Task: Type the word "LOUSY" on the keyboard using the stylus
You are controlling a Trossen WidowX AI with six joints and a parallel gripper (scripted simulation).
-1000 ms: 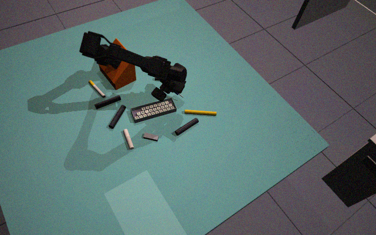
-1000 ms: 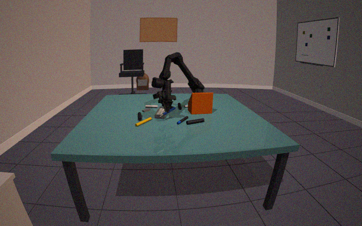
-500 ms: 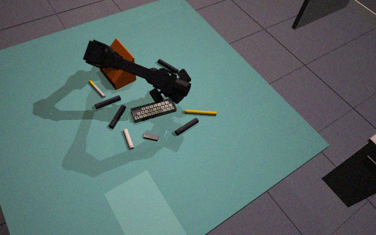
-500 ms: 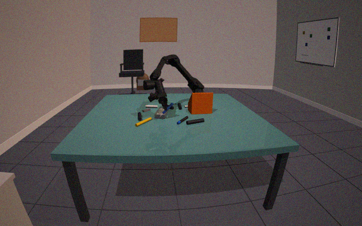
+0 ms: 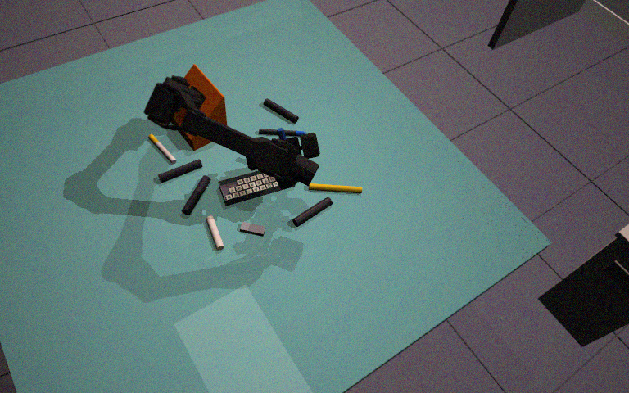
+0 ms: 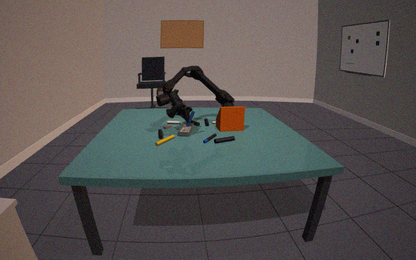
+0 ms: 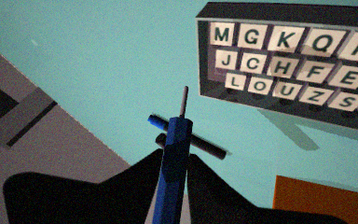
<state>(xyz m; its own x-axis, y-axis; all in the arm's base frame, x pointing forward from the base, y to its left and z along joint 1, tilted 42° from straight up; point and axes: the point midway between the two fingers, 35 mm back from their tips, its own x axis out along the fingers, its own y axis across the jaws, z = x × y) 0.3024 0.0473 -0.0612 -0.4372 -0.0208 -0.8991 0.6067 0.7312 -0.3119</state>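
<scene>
Desk (image 5: pixel 394 277) (image 6: pixel 199 180) (image 7: pixel 93 70): teal, beneath the pincer
Floor (image 5: pixel 556 152) (image 6: pixel 275 233) (image 7: pixel 70 173): dark tiles, lower than the pincer
Chair (image 6: pixel 153 69): black, beyond the pincer
Walls (image 6: pixel 260 45): beige, one grey
Light: dim

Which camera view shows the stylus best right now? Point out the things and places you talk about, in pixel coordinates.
The wrist view: it shows the blue stylus (image 5: pixel 281 133) (image 6: pixel 190 117) (image 7: pixel 174 159) large, with its thin tip and the gripper (image 7: pixel 175 157) shut on it. The exterior view shows it small and tilted at the keyboard (image 6: pixel 185 130) (image 7: pixel 275 105); the top view shows only a short blue part.
</scene>
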